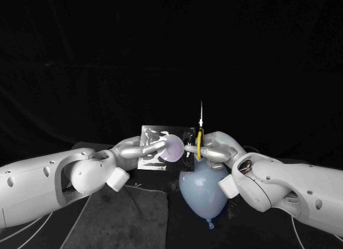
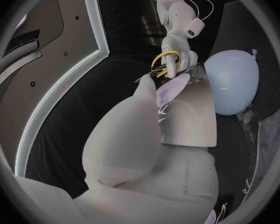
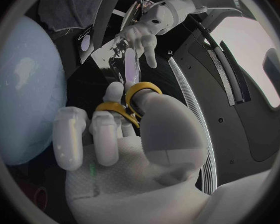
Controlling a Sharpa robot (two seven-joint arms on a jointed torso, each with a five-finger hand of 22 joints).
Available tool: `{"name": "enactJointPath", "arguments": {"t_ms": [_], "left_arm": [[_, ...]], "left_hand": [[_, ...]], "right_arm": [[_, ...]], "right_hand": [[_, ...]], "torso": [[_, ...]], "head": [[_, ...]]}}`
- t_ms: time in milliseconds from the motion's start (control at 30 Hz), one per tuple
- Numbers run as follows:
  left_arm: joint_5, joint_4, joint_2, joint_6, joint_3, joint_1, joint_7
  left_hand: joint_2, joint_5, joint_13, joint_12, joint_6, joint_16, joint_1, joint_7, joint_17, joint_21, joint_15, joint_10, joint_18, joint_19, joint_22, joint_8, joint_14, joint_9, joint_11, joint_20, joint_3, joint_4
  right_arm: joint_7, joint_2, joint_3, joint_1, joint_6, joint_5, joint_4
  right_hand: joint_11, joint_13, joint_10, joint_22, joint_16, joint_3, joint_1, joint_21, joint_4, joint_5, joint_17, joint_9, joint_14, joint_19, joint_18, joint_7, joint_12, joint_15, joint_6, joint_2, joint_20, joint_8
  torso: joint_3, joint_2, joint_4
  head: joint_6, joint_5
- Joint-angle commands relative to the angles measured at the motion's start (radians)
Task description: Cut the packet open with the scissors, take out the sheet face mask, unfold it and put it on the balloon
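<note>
My left hand [image 1: 142,151] holds the silver packet [image 1: 154,139] upright above the table, pinched from its left side. In the left wrist view the packet [image 2: 191,115] stands in front of the left hand [image 2: 137,139]. My right hand [image 1: 218,148] grips the yellow-handled scissors [image 1: 199,143], whose thin blades point straight up just past the packet's upper right corner. The yellow handles [image 3: 131,102] wrap around the right hand's fingers [image 3: 105,134]. The pale blue balloon [image 1: 203,191] lies below both hands, knot towards me. It also appears as the balloon [image 2: 233,82] and the balloon [image 3: 22,89].
A dark grey cloth [image 1: 134,212] lies on the table to the left of the balloon. Black backdrop hangs behind. The right arm [image 1: 298,189] lies close beside the balloon.
</note>
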Motion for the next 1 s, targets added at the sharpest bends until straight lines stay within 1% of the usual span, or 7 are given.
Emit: {"name": "enactJointPath", "arguments": {"t_ms": [33,600,733,833,867,967,1000], "left_arm": [[-0.019,0.0,0.006,-0.037,0.001,0.001,-0.013],[-0.012,-0.001,0.018,-0.026,0.0,0.001,-0.016],[-0.006,-0.001,0.02,-0.025,0.0,0.001,-0.013],[-0.002,0.0,0.02,-0.029,0.0,0.001,-0.007],[-0.001,0.0,0.021,-0.031,0.0,0.001,-0.004],[0.001,-0.001,0.022,-0.039,0.0,0.001,0.002],[0.001,-0.001,0.023,-0.042,0.0,0.001,0.003]], "left_hand": [[0.009,0.006,0.001,0.004,0.016,-0.002,0.0,0.003,-0.002,-0.005,0.009,0.011,0.014,-0.013,0.002,0.009,0.001,0.004,0.003,0.001,0.002,-0.002],[0.017,0.006,0.001,0.005,0.053,0.0,0.017,0.023,-0.002,-0.001,0.012,0.041,0.016,-0.008,0.005,0.021,0.007,0.014,0.014,0.003,0.007,-0.006],[0.019,0.006,0.001,0.005,0.067,0.0,0.02,0.036,-0.002,0.0,0.012,0.054,0.016,-0.007,0.005,0.025,0.009,0.017,0.012,0.003,0.006,-0.006],[0.023,0.006,0.001,0.004,0.093,0.001,0.028,0.057,-0.002,0.001,0.008,0.068,0.016,-0.004,0.005,0.034,0.012,0.022,0.005,0.001,0.006,-0.008],[0.029,0.006,0.001,0.006,0.106,0.002,0.036,0.071,-0.002,0.002,0.005,0.079,0.017,-0.002,0.005,0.041,0.015,0.025,-0.001,-0.002,0.01,-0.01],[0.039,0.006,0.0,0.003,0.126,0.004,0.049,0.076,-0.001,0.004,0.002,0.087,0.017,0.002,0.006,0.05,0.02,0.028,-0.002,-0.005,0.018,-0.013],[0.051,0.006,0.001,0.004,0.147,0.006,0.064,0.081,0.0,0.007,0.0,0.096,0.017,0.007,0.006,0.06,0.025,0.03,-0.002,-0.008,0.029,-0.017]], "right_arm": [[0.004,0.005,0.002,0.001,-0.007,-0.011,0.002],[-0.009,0.034,0.004,-0.001,-0.032,-0.01,-0.006],[-0.012,0.041,0.004,-0.001,-0.032,-0.01,-0.008],[-0.013,0.045,0.004,-0.001,-0.031,-0.01,-0.009],[-0.013,0.046,0.004,-0.001,-0.03,-0.01,-0.01],[-0.014,0.049,0.004,-0.001,-0.028,-0.01,-0.011],[-0.014,0.051,0.004,-0.002,-0.027,-0.01,-0.012]], "right_hand": [[-0.057,0.32,0.267,0.227,0.005,0.089,0.023,-0.002,-0.004,0.001,0.263,0.001,0.106,0.047,-0.009,0.002,1.069,-0.006,-0.007,0.032,-0.002,0.007],[-0.057,0.32,0.267,0.227,0.005,0.094,0.023,-0.002,-0.007,0.001,0.263,0.005,0.106,0.047,-0.009,0.002,1.069,-0.006,-0.008,0.032,-0.002,0.007],[-0.057,0.32,0.267,0.227,0.005,0.094,0.023,-0.002,-0.007,0.001,0.263,0.005,0.106,0.047,-0.009,0.002,1.069,-0.006,-0.008,0.032,-0.002,0.007],[-0.057,0.32,0.267,0.227,0.005,0.094,0.023,-0.002,-0.007,0.001,0.263,0.005,0.106,0.047,-0.009,0.002,1.069,-0.006,-0.008,0.032,-0.002,0.007],[-0.057,0.32,0.267,0.227,0.005,0.094,0.023,-0.002,-0.007,0.001,0.263,0.005,0.106,0.047,-0.009,0.002,1.069,-0.006,-0.008,0.032,-0.002,0.007],[-0.057,0.32,0.267,0.226,0.005,0.096,0.023,-0.004,-0.008,0.001,0.263,0.006,0.106,0.046,-0.008,0.003,1.069,-0.006,-0.009,0.031,-0.002,0.007],[-0.057,0.32,0.267,0.226,0.005,0.096,0.023,-0.004,-0.008,0.001,0.263,0.006,0.106,0.046,-0.008,0.003,1.069,-0.006,-0.009,0.031,-0.002,0.007]], "torso": [[0.0003,0.0,0.0002],[-0.0008,0.0,0.0015],[-0.0008,0.0,0.0005],[-0.0005,0.0,0.0005],[-0.0004,0.0,0.0005],[-0.0001,-0.001,0.0005],[0.0,-0.001,0.0005]], "head": [[0.002,-0.001],[0.003,-0.003],[0.002,-0.003],[0.003,-0.003],[0.003,-0.003],[0.002,-0.005],[0.002,-0.005]]}}
